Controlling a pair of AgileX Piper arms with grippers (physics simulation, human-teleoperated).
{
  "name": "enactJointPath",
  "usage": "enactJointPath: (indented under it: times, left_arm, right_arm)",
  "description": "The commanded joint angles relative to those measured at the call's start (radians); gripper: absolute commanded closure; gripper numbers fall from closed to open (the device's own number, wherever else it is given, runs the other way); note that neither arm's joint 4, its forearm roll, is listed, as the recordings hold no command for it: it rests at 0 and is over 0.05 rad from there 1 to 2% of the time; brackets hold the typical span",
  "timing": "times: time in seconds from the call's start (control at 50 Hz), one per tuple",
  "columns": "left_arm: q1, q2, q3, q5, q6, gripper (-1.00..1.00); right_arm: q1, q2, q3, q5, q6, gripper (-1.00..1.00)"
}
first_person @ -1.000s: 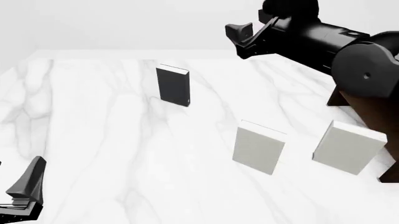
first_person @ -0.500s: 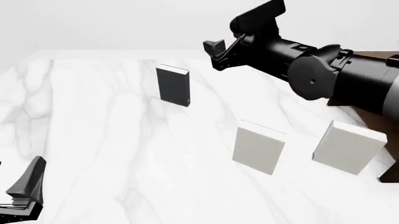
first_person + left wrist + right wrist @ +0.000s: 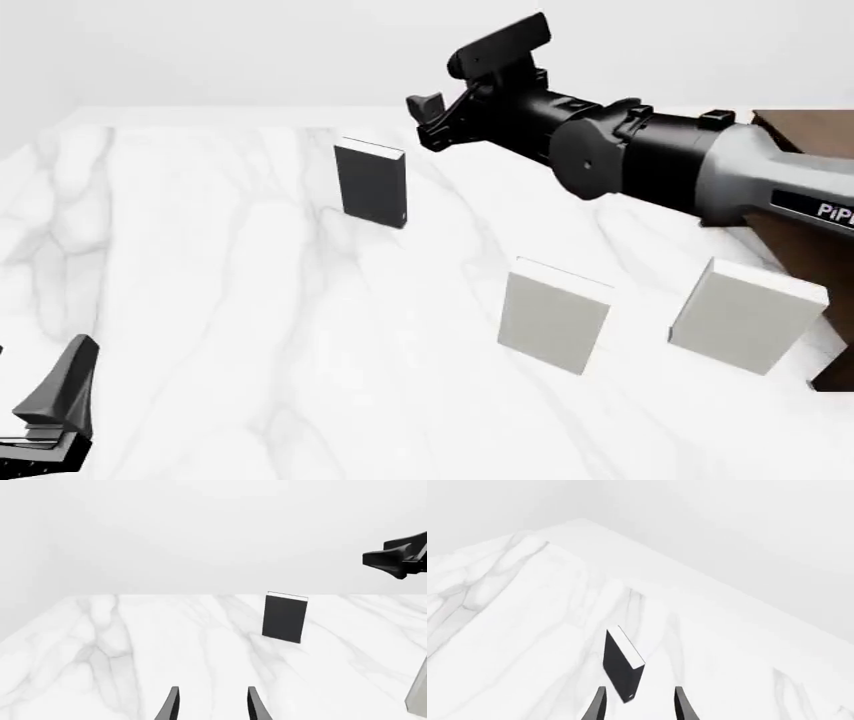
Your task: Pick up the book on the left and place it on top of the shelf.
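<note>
Black book (image 3: 371, 183) stands upright on the marble table (image 3: 200, 300), far left of the two pale books. Right gripper (image 3: 430, 115) near it — fingers apart, empty. Left gripper (image 3: 210, 705) low, open too.

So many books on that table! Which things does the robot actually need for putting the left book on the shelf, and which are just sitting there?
Needed:
dark book
brown shelf
right arm's fingers, open

Just sitting there:
two pale books
left arm's fingers
</note>
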Motion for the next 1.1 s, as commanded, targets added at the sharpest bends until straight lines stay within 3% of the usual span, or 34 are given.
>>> enactJointPath:
  times: [0.02,0.62,1.1]
  left_arm:
    - [0.000,0.000,0.000,0.000,0.000,-1.00]
    - [0.000,0.000,0.000,0.000,0.000,-1.00]
    - [0.000,0.000,0.000,0.000,0.000,-1.00]
  right_arm:
    - [0.004,0.105,-0.074,-0.010,0.007,-1.00]
    - [-0.021,0.360,-0.309,0.004,0.032,-1.00]
    - [-0.021,0.505,-0.403,0.019,0.051,-1.00]
